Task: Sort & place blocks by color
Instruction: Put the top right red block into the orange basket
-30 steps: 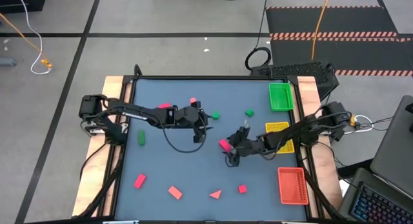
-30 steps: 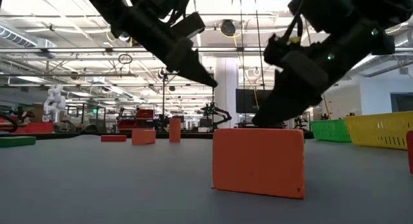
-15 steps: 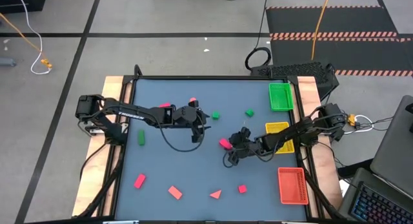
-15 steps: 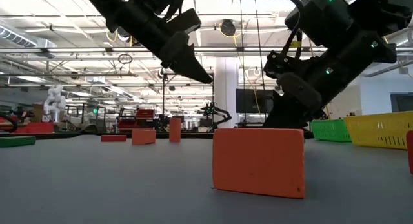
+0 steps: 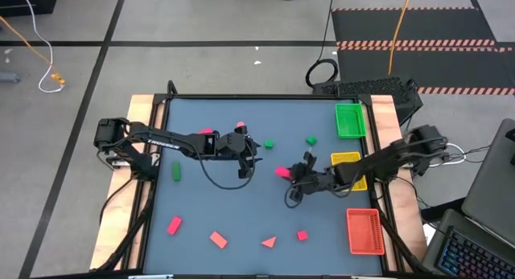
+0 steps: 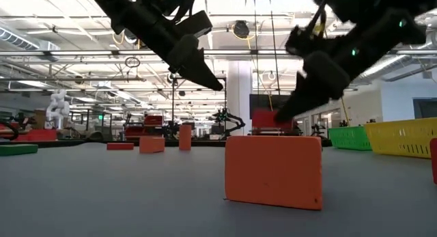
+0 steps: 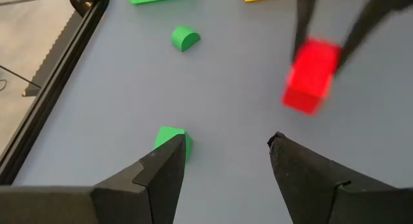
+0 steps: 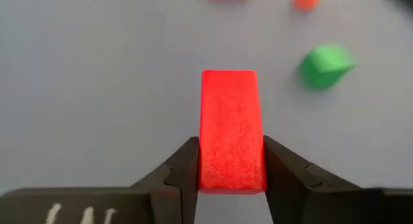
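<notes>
None of the three trays holds a block, judging from the high view: the green tray, the yellow tray partly under the right arm, and the red tray along the table's right edge all look unfilled, so the sorting has barely begun.

Most blocks lie loose on the grey table. Red ones sit near the front edge: a cuboid, another cuboid, a triangle and a small cube. Two more pink-red pieces lie behind the left arm. Green ones are a cuboid at the left, a cube and a rounded piece nearer the green tray.

One block is in hand: the right gripper, near the table's middle, has its jaws closed on a red cuboid, lifted clear of the surface. By my reckoning it belongs in the red tray, well apart from it.

The left gripper hangs over the table's middle with jaws spread wide and nothing between them, the green cube just beside one finger.

No brand, label or writing can be read.
</notes>
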Robot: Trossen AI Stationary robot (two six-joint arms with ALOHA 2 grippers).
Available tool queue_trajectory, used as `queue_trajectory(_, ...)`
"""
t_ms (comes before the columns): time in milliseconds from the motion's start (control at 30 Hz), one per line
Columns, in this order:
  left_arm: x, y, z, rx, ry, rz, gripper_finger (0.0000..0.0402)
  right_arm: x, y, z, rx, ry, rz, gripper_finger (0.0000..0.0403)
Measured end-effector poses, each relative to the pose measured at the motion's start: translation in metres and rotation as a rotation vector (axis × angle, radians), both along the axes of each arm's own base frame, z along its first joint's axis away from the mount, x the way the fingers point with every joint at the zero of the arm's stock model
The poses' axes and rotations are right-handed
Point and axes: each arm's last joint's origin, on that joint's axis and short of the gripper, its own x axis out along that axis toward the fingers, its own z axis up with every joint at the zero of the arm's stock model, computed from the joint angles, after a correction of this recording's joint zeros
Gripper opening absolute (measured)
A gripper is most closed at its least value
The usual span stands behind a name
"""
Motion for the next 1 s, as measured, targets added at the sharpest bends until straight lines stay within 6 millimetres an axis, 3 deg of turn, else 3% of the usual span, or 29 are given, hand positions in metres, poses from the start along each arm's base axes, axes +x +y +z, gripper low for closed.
queue_trajectory(200,0.0,0.0,0.0,-0.008,-0.003,0.006,0.0225,-0.036,-0.034,0.038,-0.213,0.062,-0.207,0.0119)
queue_trajectory(400,0.0,-0.004,0.0,-0.017,-0.005,0.0,0.0225,-0.076,-0.073,0.059,-0.24,0.109,-0.481,0.0119)
queue_trajectory(600,0.001,-0.01,0.0,-0.015,-0.006,-0.02,0.0225,-0.107,-0.099,0.061,-0.223,0.165,-0.774,0.0119)
queue_trajectory(1000,0.0,-0.014,0.0,-0.014,0.002,-0.032,0.0225,-0.122,-0.126,0.058,-0.191,0.242,-0.945,0.0119)
